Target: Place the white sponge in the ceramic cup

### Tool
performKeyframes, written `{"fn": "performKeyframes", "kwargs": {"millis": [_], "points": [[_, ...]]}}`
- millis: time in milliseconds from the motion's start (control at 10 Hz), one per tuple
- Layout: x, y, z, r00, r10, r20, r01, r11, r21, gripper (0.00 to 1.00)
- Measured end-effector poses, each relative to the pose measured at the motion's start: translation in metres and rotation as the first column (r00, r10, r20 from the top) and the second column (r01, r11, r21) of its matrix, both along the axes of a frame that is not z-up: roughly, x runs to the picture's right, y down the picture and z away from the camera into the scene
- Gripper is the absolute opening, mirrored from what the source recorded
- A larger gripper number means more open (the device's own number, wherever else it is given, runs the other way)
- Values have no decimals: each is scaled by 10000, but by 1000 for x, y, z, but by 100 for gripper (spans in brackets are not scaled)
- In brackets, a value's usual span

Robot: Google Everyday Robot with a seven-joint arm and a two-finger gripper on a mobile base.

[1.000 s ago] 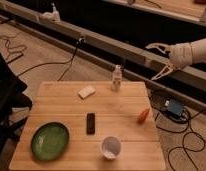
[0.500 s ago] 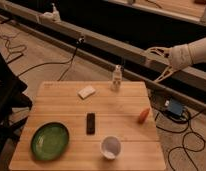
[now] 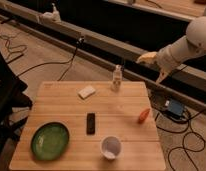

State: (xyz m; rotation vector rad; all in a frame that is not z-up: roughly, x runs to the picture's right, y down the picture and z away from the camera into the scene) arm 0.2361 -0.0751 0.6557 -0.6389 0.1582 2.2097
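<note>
Nothing is done yet: the gripper (image 3: pixel 152 67) hovers past the table (image 3: pixel 61 107), jaws released and empty, the white sponge (image 3: pixel 87 91) well apart from them (the ceramic cup (image 3: pixel 111 147) farther still, empty).

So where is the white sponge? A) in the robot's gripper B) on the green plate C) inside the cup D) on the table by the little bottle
D: the white sponge lies on the table beside the small bottle, while the gripper hangs open and empty past the table's far right corner.
</note>
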Motion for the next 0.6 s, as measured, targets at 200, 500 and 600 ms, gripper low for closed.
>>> {"fn": "performKeyframes", "kwargs": {"millis": [200, 500, 600], "points": [[0, 0, 0, 9999, -152, -77, 152, 9999, 68, 78], [1, 0, 1, 9997, -189, -123, 190, 9998, 68, 78], [4, 1, 6, 9985, -410, -357, 414, 9991, 108, 78]]}}
